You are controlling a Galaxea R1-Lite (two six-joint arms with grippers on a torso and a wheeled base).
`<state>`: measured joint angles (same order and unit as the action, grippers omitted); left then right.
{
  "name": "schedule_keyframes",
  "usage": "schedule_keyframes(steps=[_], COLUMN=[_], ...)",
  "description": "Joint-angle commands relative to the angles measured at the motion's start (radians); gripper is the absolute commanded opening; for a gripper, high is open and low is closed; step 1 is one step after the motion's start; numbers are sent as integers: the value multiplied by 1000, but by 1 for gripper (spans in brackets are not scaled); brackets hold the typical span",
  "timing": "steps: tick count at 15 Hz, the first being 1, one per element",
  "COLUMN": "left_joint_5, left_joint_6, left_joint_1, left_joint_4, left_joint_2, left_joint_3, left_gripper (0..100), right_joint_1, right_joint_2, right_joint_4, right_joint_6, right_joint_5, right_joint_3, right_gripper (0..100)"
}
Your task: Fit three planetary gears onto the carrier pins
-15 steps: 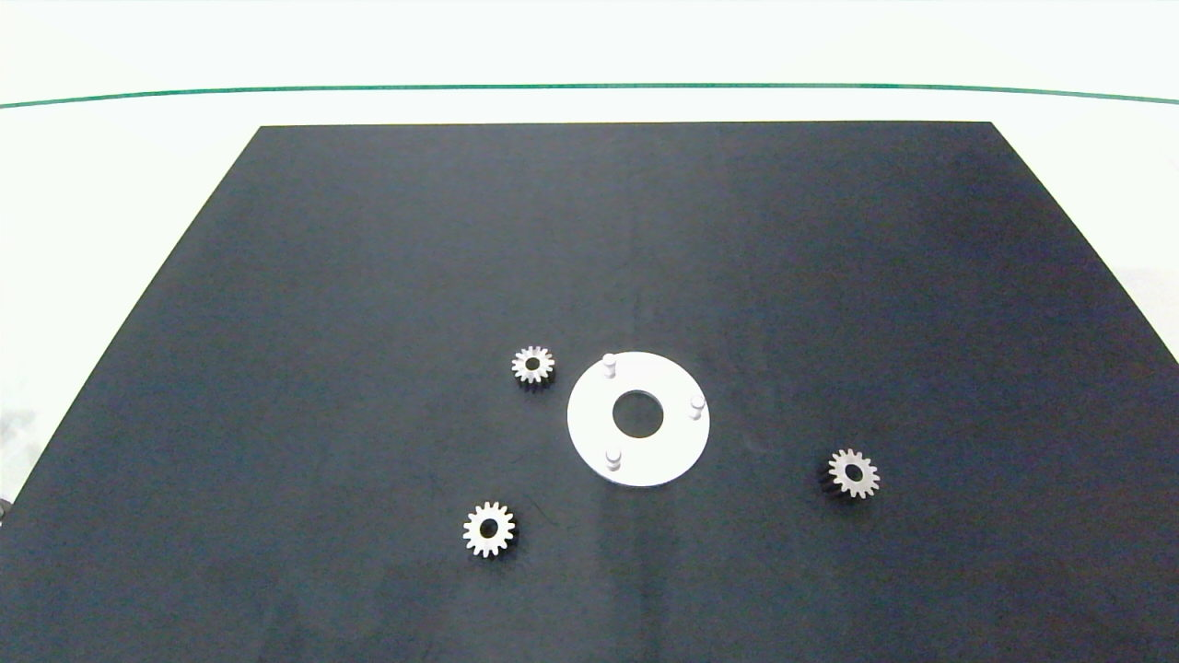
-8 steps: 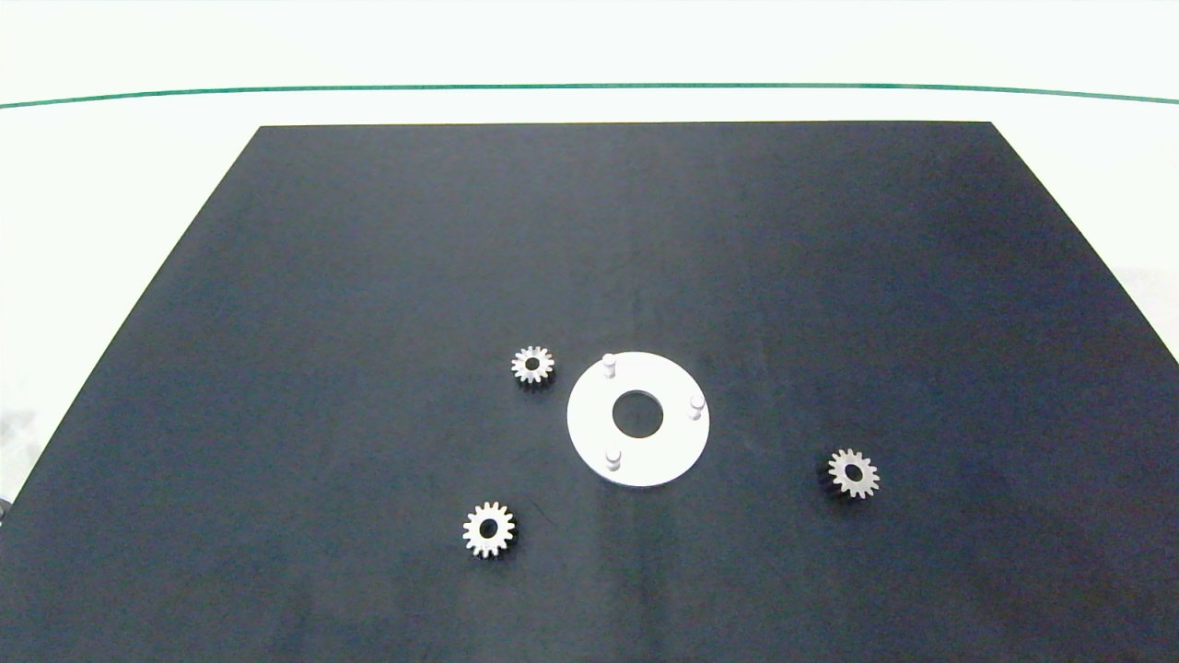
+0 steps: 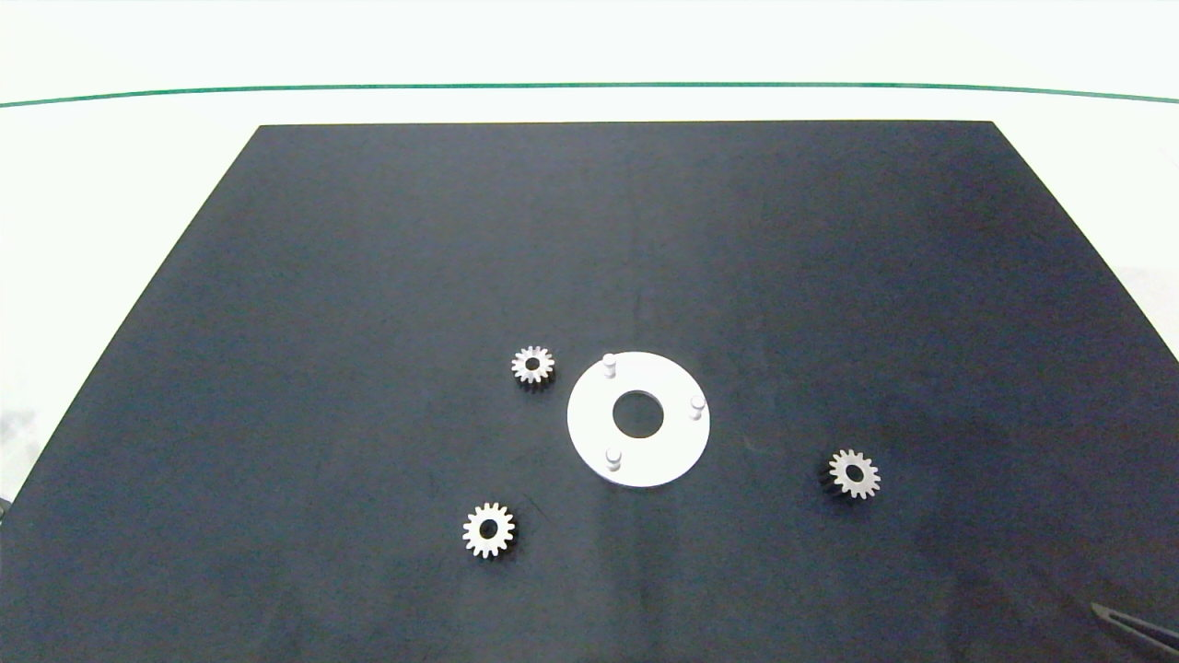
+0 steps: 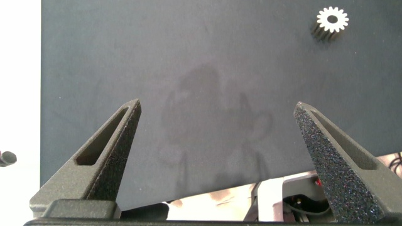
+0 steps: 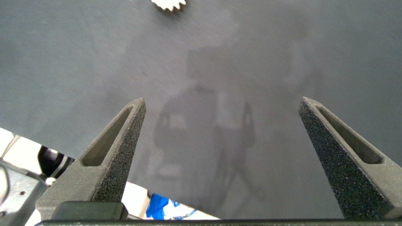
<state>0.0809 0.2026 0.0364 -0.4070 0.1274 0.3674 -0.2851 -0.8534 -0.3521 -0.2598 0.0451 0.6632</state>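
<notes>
In the right wrist view a planetary gear point(image 5: 168, 4) is cut off by the frame edge, only its teeth showing. In the head view the right pincer point(image 3: 1138, 626) shows only a dark sliver at the corner.

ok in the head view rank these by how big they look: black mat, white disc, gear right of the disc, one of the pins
1. black mat
2. white disc
3. gear right of the disc
4. pin

The order is clear; all four differ plainly in size.
</notes>
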Motion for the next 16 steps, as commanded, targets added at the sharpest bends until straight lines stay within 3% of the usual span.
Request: schedule_keyframes(steps=[1,6,12,16], left_joint_5=[0,-1,-1,-1], left_joint_6=[1,1,1,1], left_joint_1=[0,0,0,-1], left_joint_4=[-3,-1,-1,-1], left_joint_2=[-8,-6,-15,-17], left_joint_3=[-4,-5,-5,-15], left_gripper=[100,100,100,100], right_joint_1=[-78,-140,-138,-160], right_joint_2=[-184,-277,-400,-450], right_joint_4=[70,119,252,260], right_joint_6=[1,2,7,8], right_joint_5=[2,6,9,6], right_joint_3=[42,41,42,46], right_gripper=[100,100,100,100])
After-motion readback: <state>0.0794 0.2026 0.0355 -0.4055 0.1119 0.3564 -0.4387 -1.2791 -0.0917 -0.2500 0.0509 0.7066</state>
